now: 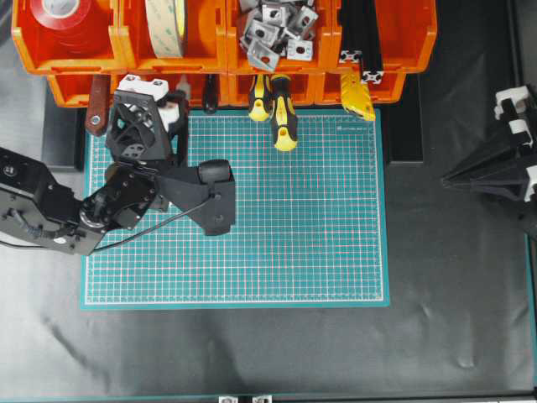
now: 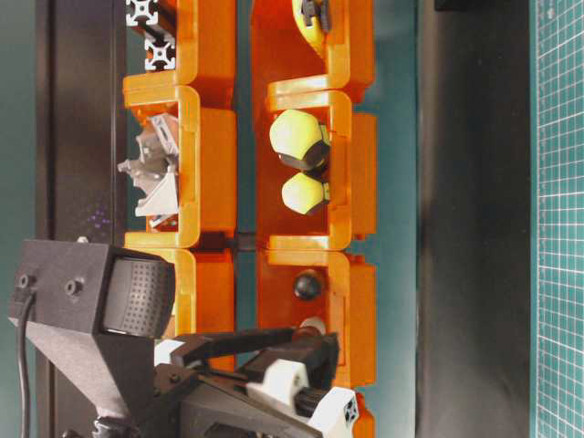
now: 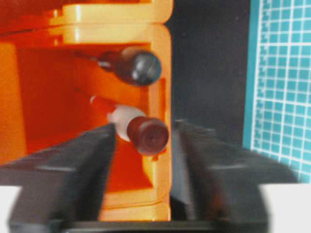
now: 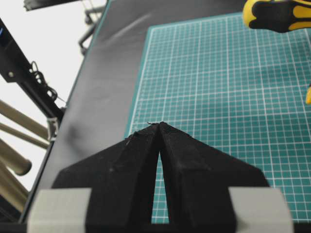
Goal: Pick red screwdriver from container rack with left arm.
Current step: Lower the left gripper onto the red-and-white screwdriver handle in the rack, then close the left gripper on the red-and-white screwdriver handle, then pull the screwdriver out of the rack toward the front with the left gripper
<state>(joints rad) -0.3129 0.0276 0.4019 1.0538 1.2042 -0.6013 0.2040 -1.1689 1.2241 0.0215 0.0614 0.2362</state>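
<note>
Surface: we see a green cutting mat (image 1: 252, 210) on a black tabletop, filling the middle of the overhead view.
Overhead, rack: we find the container rack (image 1: 218, 50) along the top edge, two rows of orange bins with tape rolls, metal brackets and yellow-and-black screwdrivers (image 1: 281, 109).
Overhead, left arm: we see the left gripper (image 1: 151, 88) at the upper left, its tip at the lower row of bins; the red screwdriver is hidden under it there.
Overhead, right arm: we see the right gripper (image 1: 503, 168) at the right edge, well apart from the rack.
Table-level view: we see the left gripper's white blocks at the bottom, reaching into an orange bin beside a dark round handle (image 2: 307, 286).
Left wrist view: we see the red screwdriver (image 3: 141, 132) lying in the bin, its handle end toward the camera, between the two black fingers (image 3: 73, 165). Both stand close on either side; we cannot tell whether they touch it.
Right wrist view: we see the right gripper (image 4: 159, 127) with its tips pressed together over the tabletop beside the mat, holding nothing.
</note>
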